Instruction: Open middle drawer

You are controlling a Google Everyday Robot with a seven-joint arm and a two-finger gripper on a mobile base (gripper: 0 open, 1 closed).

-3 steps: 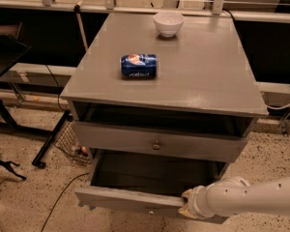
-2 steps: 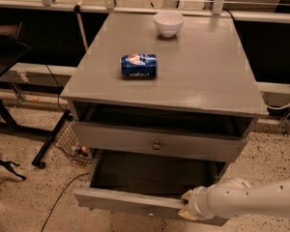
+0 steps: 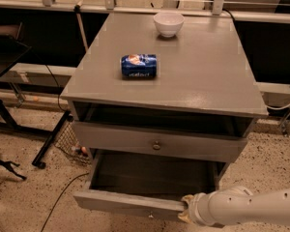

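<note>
The middle drawer (image 3: 128, 203) is a wide, shallow grey drawer that stands pulled well out of the cabinet. Its dark inside shows, and its small knob (image 3: 150, 215) is at the bottom edge of the view. My gripper (image 3: 186, 210) comes in from the lower right on a white arm (image 3: 251, 208). It sits against the top rim of this drawer's front, right of the knob. Above it is the taller-fronted drawer (image 3: 157, 144) with its own knob, with a dark gap under the cabinet top. The lowest drawer is out of view.
A blue can (image 3: 138, 65) lies on its side on the grey cabinet top (image 3: 208, 76), and a white bowl (image 3: 168, 23) stands at the back. A black stand's legs (image 3: 48, 144) and a cable (image 3: 63, 192) lie on the speckled floor to the left. A dark wall runs behind.
The gripper and the middle drawer's front have shifted slightly towards the camera. The can, the bowl and the upper drawer have not moved.
</note>
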